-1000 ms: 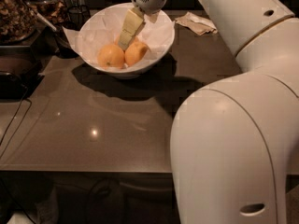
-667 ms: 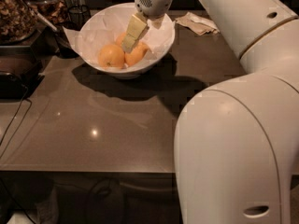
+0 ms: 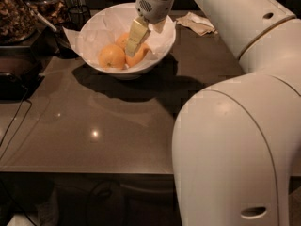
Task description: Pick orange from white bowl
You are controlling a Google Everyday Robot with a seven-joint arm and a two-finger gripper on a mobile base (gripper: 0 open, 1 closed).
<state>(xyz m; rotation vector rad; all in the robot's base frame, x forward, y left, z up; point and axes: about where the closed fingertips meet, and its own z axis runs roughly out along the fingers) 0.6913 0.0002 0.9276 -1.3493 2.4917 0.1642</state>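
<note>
The white bowl [image 3: 160,48], lined with crinkled white paper, stands on the dark counter at the back. It holds oranges: one at the left [image 3: 111,57], one at the right [image 3: 142,56] and one behind [image 3: 122,40]. My gripper [image 3: 132,50] reaches down into the bowl from above. Its tip is among the oranges, against the right-hand one and partly covering it.
A crumpled napkin [image 3: 199,23] lies behind and to the right of the bowl. Dark containers and a jar of snacks [image 3: 16,13] stand at the back left. A black cable [image 3: 14,121] runs over the counter's left edge. My white arm [image 3: 235,140] fills the right foreground.
My gripper has dipped slightly lower and to the right among the oranges. The bowl and the oranges have stayed in place.
</note>
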